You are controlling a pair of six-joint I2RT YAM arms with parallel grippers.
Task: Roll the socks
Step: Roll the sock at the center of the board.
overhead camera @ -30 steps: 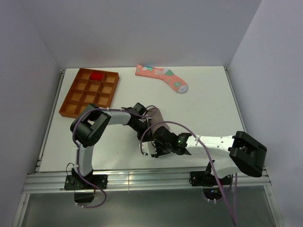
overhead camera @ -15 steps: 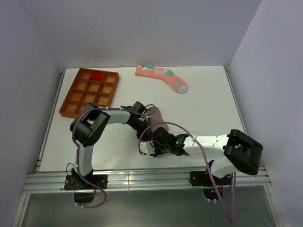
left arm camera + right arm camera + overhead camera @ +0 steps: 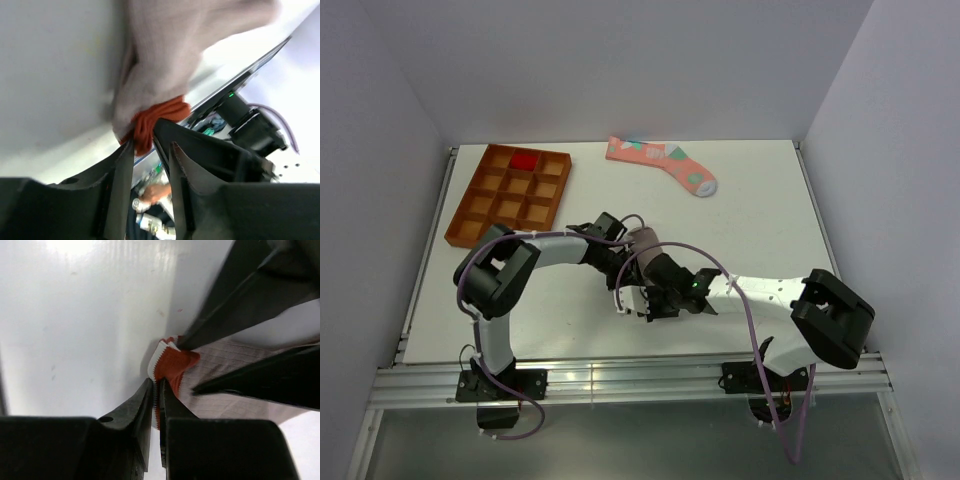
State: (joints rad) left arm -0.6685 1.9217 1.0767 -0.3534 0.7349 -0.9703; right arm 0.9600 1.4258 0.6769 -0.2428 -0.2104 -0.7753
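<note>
Two arms: white links (image 3: 772, 294), black joints (image 3: 830, 320), purple cables (image 3: 752, 335), black tapered fingers (image 3: 119, 195), green LED (image 3: 697, 285).

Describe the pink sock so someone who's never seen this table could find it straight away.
Start at the white table and look along its far edge, to the right of the orange compartment tray. The salmon-pink sock lies flat there, alone. Its teal and white patches set it apart from the grey-brown sock mid-table.
</note>
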